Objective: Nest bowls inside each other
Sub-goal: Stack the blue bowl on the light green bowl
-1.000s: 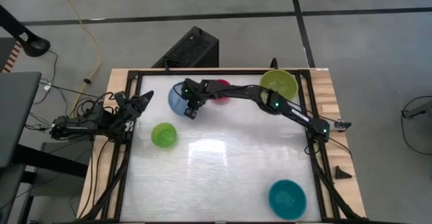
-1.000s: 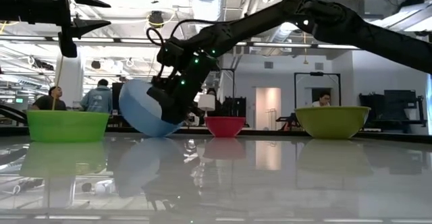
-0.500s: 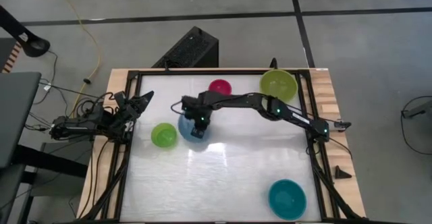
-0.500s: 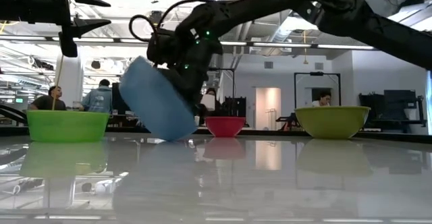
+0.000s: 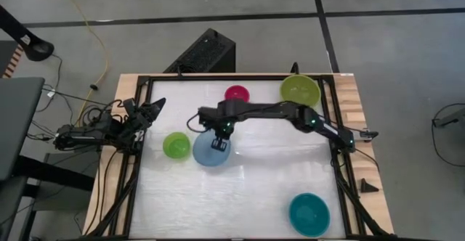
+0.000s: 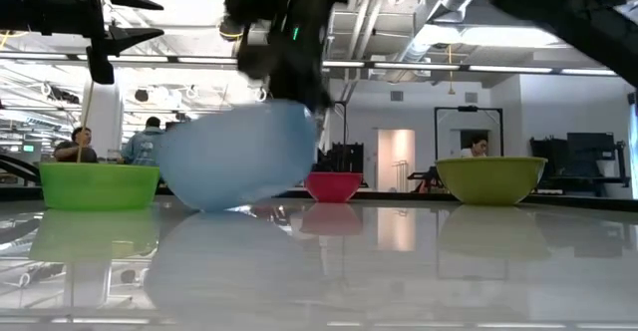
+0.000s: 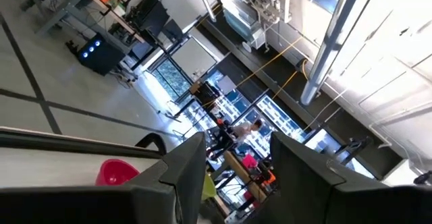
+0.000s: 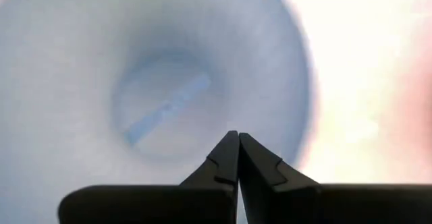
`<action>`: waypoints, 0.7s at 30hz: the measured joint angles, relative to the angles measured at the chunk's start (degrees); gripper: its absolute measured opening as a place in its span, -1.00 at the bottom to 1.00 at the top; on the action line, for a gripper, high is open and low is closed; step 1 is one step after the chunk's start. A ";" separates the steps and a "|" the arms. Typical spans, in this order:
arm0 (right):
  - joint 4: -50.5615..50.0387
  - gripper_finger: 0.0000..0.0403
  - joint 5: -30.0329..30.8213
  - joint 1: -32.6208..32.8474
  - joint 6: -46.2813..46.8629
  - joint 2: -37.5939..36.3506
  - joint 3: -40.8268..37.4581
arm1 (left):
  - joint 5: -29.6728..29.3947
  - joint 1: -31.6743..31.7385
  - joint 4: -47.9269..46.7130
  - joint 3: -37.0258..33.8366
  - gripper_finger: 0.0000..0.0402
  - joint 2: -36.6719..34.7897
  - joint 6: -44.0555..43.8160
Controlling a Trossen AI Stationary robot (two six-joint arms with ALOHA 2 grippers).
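Observation:
The light blue bowl (image 5: 211,152) sits upright, mouth up, mid-table beside the small bright green bowl (image 5: 176,145); in the low view the blue bowl (image 6: 231,160) is smeared, its base at table level. My right gripper (image 5: 220,141) points down into it, fingers shut (image 8: 237,137), nothing showing between them. The magenta-pink bowl (image 5: 236,94) and olive-green bowl (image 5: 300,90) stand at the far edge. The teal bowl (image 5: 309,213) is near right. My left gripper (image 5: 154,105) waits open at the left edge. My right gripper comes from above, pointing down over the inner wall (image 8: 202,69) of the light blue bowl, off its middle toward the far right rim. The wrist view shows the fingertips together with no rim between them. Whether they touch the bowl, I cannot tell.
A black frame (image 5: 240,77) runs round the white table top. Bare table lies between the blue bowl and the teal bowl. In the low view, people and desks show in the room beyond the table.
My right gripper has gone from the far edge toward the table's middle, rising and tipping more steeply downward. It took along the light blue bowl, which stood tipped on its side by the pink bowl. The bowl now sits mouth up beside the small green bowl.

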 joint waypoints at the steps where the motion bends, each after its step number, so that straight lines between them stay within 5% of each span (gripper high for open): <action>1: -0.07 -0.83 0.17 0.12 0.06 -1.62 0.01 | 0.00 0.00 -0.19 0.00 -0.23 0.00 0.01; 10: 10.03 -0.78 -9.88 5.74 -1.61 -12.03 0.10 | 0.04 0.00 -3.18 0.02 -0.23 0.00 -0.07; 21: 14.81 -0.30 -8.52 11.94 4.86 -10.01 -0.83 | 3.66 0.02 -4.30 0.02 -0.23 0.00 -1.36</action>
